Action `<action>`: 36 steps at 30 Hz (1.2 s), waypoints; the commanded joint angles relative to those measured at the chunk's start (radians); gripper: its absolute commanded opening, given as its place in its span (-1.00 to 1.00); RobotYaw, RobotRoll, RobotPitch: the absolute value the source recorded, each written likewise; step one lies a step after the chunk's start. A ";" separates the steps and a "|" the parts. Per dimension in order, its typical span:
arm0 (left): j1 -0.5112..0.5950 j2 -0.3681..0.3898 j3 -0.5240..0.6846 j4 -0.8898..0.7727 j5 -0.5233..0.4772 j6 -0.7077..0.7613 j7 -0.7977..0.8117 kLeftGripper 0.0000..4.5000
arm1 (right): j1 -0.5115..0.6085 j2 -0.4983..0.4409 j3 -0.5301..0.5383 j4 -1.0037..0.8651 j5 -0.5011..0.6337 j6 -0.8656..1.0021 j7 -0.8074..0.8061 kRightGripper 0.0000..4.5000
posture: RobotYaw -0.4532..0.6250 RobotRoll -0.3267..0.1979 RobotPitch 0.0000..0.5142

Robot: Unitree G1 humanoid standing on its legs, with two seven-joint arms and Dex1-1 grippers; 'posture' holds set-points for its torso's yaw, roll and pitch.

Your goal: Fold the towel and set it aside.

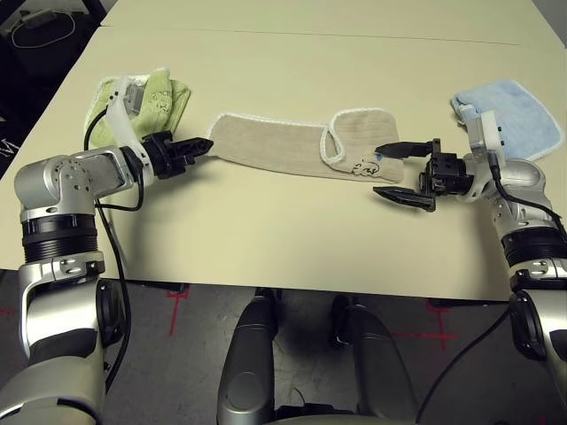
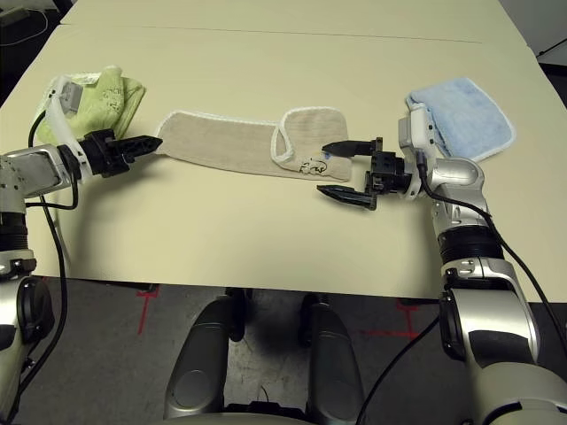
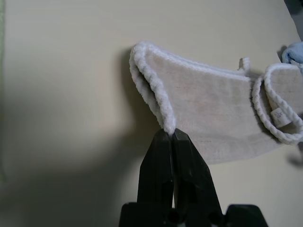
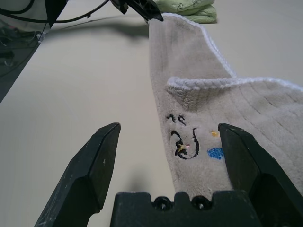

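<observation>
The beige towel (image 1: 275,146) lies as a long folded strip across the middle of the table, white edging around it. Its right end is turned back, with a small dark embroidered logo (image 4: 182,142) near the corner. My left gripper (image 1: 205,144) is shut on the white edge at the towel's left end (image 3: 168,125). My right gripper (image 1: 379,170) stands open at the right end. The logo corner lies between its two fingers, one finger (image 4: 90,165) over bare table and the other finger (image 4: 246,161) over the cloth.
A light green towel (image 1: 155,93) is bunched at the far left behind my left arm. A light blue towel (image 1: 518,111) lies at the far right behind my right wrist. The table's front edge (image 1: 266,288) runs well in front of both grippers.
</observation>
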 commanded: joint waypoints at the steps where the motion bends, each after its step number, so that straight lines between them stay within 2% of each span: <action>1: 0.018 0.062 0.005 -0.043 -0.020 0.046 -0.040 -0.99 | -0.009 -0.010 0.001 0.023 -0.008 -0.017 -0.001 1.00 | 0.04 0.25 0.02; 8: 0.080 0.159 0.016 -0.109 -0.050 0.108 -0.094 -0.99 | -0.025 -0.012 0.002 0.047 -0.011 -0.031 -0.001 1.00 | 0.06 0.25 0.02; 13: 0.124 0.161 0.038 -0.152 -0.064 0.121 -0.085 -0.99 | -0.035 -0.013 0.003 0.063 -0.013 -0.040 0.001 1.00 | 0.06 0.25 0.01; 17: 0.118 0.148 0.040 -0.160 -0.055 0.095 -0.069 -0.99 | -0.040 -0.015 0.003 0.067 -0.012 -0.041 0.002 1.00 | 0.05 0.25 0.00; 23: -0.050 0.072 -0.004 -0.198 -0.089 0.109 -0.063 -0.99 | -0.045 -0.036 -0.003 0.078 -0.010 -0.025 0.007 1.00 | 0.05 0.25 -0.04; 27: -0.147 -0.035 -0.034 -0.259 -0.135 0.148 -0.041 -0.99 | -0.044 -0.056 -0.009 0.096 -0.011 -0.031 0.010 1.00 | 0.04 0.25 -0.06; 36: -0.278 -0.203 -0.071 -0.309 -0.217 0.209 -0.019 -0.99 | -0.043 -0.071 -0.012 0.104 -0.012 -0.039 0.001 1.00 | 0.01 0.25 -0.10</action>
